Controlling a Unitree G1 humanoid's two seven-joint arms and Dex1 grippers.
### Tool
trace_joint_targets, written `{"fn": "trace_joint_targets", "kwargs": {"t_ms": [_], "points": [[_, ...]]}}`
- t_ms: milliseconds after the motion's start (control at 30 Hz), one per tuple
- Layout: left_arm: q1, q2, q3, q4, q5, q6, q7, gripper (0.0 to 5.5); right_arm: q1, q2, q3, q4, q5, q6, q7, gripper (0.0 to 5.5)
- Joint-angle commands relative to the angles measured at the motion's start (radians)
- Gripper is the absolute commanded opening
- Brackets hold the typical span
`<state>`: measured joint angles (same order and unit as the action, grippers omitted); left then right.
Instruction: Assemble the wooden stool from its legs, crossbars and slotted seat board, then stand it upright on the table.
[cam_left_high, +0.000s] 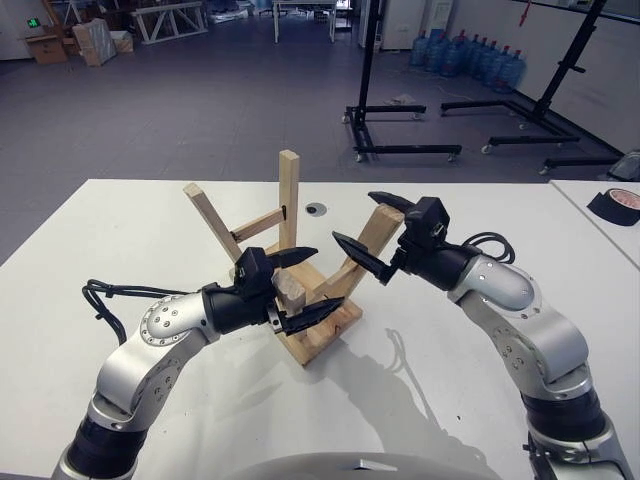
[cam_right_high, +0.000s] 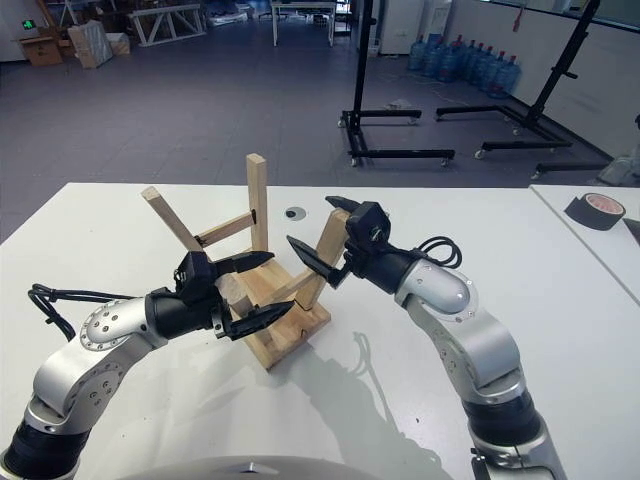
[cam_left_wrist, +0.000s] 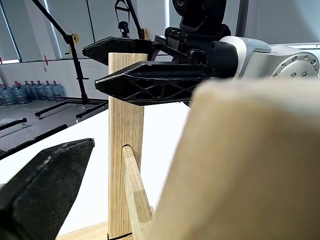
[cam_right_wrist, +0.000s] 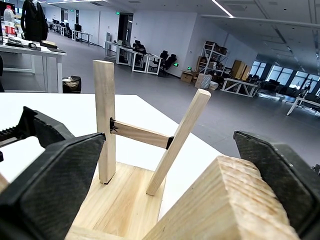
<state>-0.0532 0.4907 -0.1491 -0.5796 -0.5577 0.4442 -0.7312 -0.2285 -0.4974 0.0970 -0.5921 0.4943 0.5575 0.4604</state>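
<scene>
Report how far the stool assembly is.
Done: seat board lies flat, legs standing in it, a crossbar joining two far ones. In hand: left gripper open around a near wooden stub, right gripper open around the right leg. Left: turn it upright.

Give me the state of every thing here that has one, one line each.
Stool: upside down, seat board flat on the table, legs pointing up.
Crossbar: slotted between the tilted far leg and the upright leg.
Left gripper: open, straddling the near leg.
Right gripper: open, around the top of the right leg.
Tape roll: lying flat on the side table.
</scene>
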Motion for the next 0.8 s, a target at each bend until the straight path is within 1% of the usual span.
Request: {"fn": "trace_joint_targets", "kwargs": {"t_ms": [33, 167, 267, 367, 500, 700, 800], "points": [[-0.071, -0.02, -0.04, 0.055, 0.041, 0.027, 0.022, 4.55, 0.01, 0.028, 0.132, -0.024, 0.198, 0.136, 0.169, 4.69], [-0.086, -0.023, -0.047, 0.092, 0.048, 0.026, 0.009, 4.55, -0.006, 0.043, 0.123, -0.004, 0.266, 0.184, 0.169, 4.69], [-0.088, -0.027, -0.049, 0.113, 0.047, 0.023, 0.006, 4.55, -0.016, 0.043, 0.123, 0.013, 0.215, 0.154, 0.137, 4.69], [-0.078, -0.022, -0.045, 0.116, 0.045, 0.018, -0.004, 4.55, -0.081, 0.095, 0.067, 0.067, 0.151, 0.101, 0.045, 4.69], [-0.074, -0.015, -0.044, 0.117, 0.041, 0.018, -0.014, 4.55, -0.154, 0.158, 0.015, 0.082, 0.124, 0.062, -0.023, 4.69], [-0.067, -0.009, -0.035, 0.109, 0.044, 0.011, -0.01, 4.55, -0.214, 0.186, -0.034, 0.1, 0.074, 0.006, -0.041, 4.69], [-0.07, -0.002, -0.01, 0.071, 0.021, 0.019, -0.015, 4.55, -0.224, 0.184, -0.048, 0.123, 0.045, -0.025, -0.041, 4.69]]}}
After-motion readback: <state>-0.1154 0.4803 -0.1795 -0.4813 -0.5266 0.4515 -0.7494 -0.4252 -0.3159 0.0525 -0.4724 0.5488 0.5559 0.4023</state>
